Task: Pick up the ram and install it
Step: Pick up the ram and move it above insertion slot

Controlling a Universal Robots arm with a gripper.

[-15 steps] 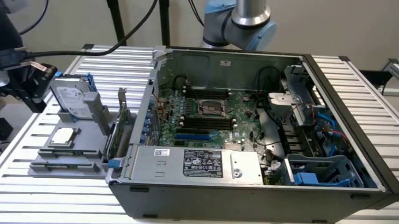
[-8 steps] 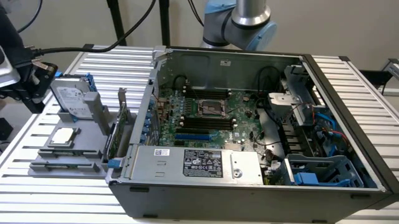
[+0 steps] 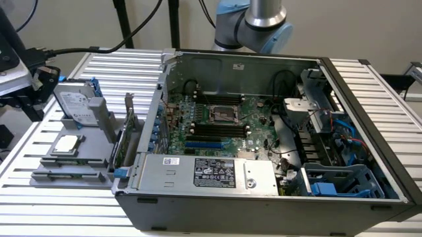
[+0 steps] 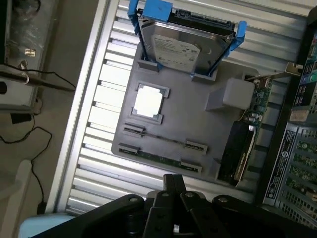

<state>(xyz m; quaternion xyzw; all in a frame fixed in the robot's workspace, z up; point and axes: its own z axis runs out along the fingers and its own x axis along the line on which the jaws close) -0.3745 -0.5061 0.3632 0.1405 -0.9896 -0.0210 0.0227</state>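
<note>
The ram is a thin green stick lying edge-up between two clips on the grey holder tray, in the row nearest my gripper. In the exterior view the ram sits at the tray's front edge, at the exterior view's left of the open computer case. My gripper hangs high above the tray, short of the ram, with its black fingers shut and nothing between them. The motherboard's long black slots lie inside the case beside the processor socket.
On the tray stand a hard drive in a blue bracket, a processor chip and a green expansion card with a metal bracket. A second clip row lies beside the ram. A power supply and cables crowd the case.
</note>
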